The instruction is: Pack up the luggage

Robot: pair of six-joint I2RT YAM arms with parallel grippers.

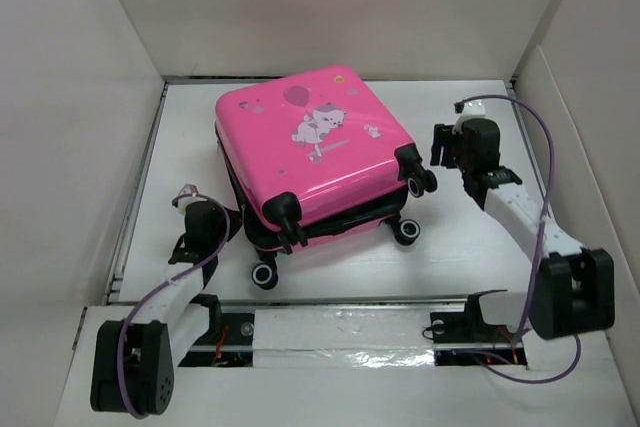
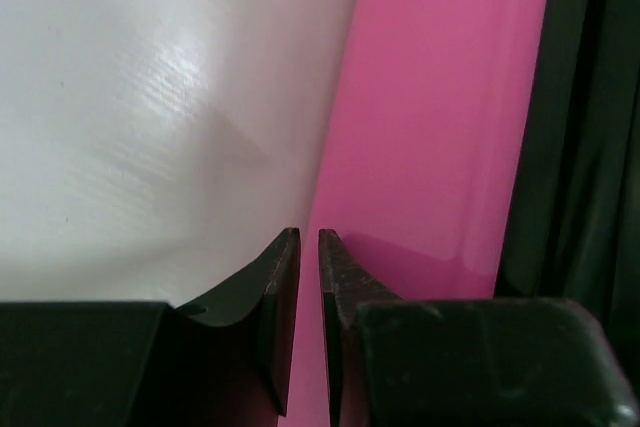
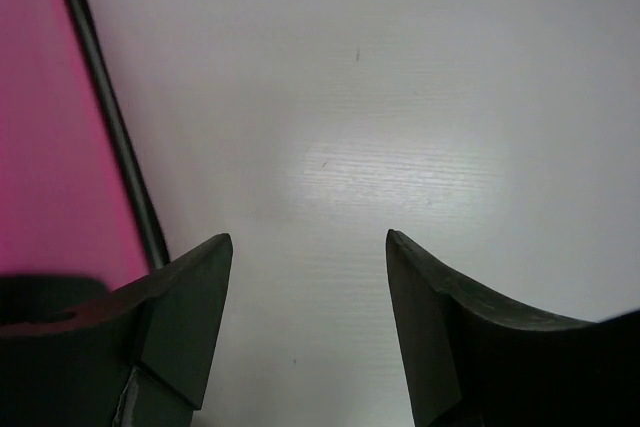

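Note:
The hot-pink luggage (image 1: 310, 142) lies flat in the middle of the table, printed lid on top and sitting slightly askew over the lower shell, with a dark gap at the front. My left gripper (image 1: 230, 219) is shut and empty, low at the case's front left side. In the left wrist view its tips (image 2: 309, 237) sit right against the pink shell (image 2: 430, 127). My right gripper (image 1: 440, 147) is open and empty, just right of the case by its wheel end. The right wrist view shows the gripper (image 3: 310, 242) over bare table, with the pink case edge (image 3: 50, 147) at the left.
Black wheels (image 1: 264, 274) (image 1: 405, 230) stick out at the case's near side. White walls (image 1: 60, 147) enclose the table (image 1: 450, 247) on the left, back and right. A rail with the arm bases runs along the near edge.

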